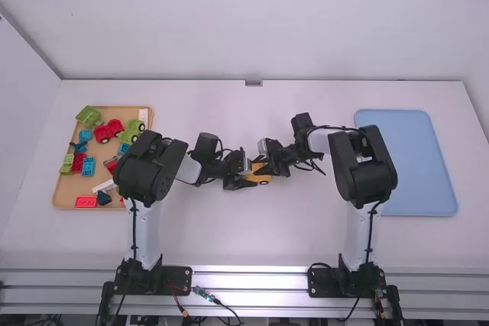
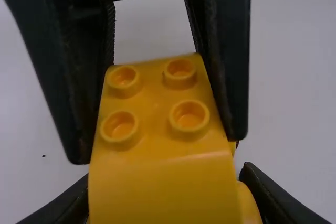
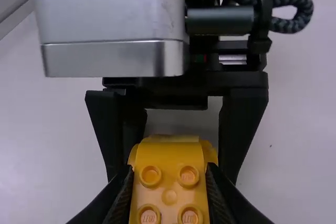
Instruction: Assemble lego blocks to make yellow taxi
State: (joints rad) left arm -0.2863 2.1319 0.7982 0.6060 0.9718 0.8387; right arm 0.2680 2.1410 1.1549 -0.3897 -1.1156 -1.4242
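Observation:
Near the middle of the table, my left gripper (image 1: 246,176) and right gripper (image 1: 261,167) meet at a yellow taxi body (image 1: 263,179) with dark wheels. In the left wrist view the left gripper (image 2: 165,195) is shut on the rounded, near part of the yellow body (image 2: 163,182); the right gripper's black fingers flank its studded part. In the right wrist view the right gripper (image 3: 169,182) is shut on the studded end of the yellow body (image 3: 169,161), with the left gripper's fingers around its far end. The underside is hidden.
A wooden tray (image 1: 57,198) at the left holds red, green, blue and white blocks and small vehicles. At the right lies a blue tray (image 1: 412,162). Both forearms reach in toward the middle from either side.

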